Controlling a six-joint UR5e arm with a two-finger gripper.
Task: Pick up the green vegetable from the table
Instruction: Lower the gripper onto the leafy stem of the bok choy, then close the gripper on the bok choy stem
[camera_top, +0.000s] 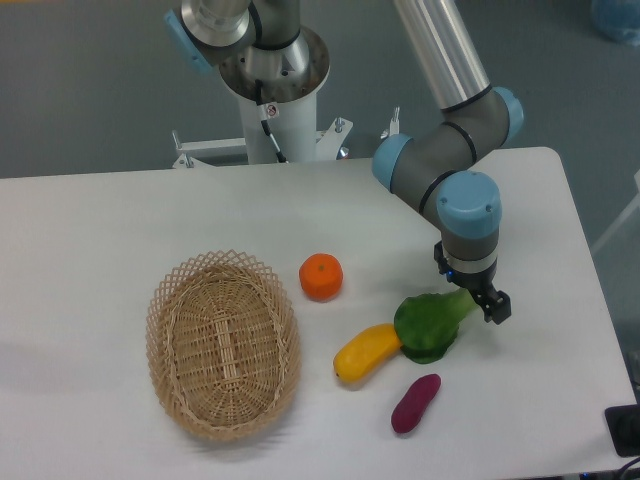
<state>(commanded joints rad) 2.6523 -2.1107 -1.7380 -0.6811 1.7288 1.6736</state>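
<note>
The green vegetable (428, 325) lies on the white table (120, 220) right of centre, dark leaves toward the front and its pale stem pointing up-right. My gripper (478, 300) hangs straight down over the stem end. One dark finger (497, 307) shows just right of the stem; the other shows partly at the left of the wrist. The jaws look open around the stem tip, with nothing lifted.
A yellow oblong vegetable (367, 351) touches the green leaves on the left. A purple sweet potato (416, 403) lies just in front, an orange (321, 277) further left, and a wicker basket (223, 343) at front left. The table's right edge is near the gripper.
</note>
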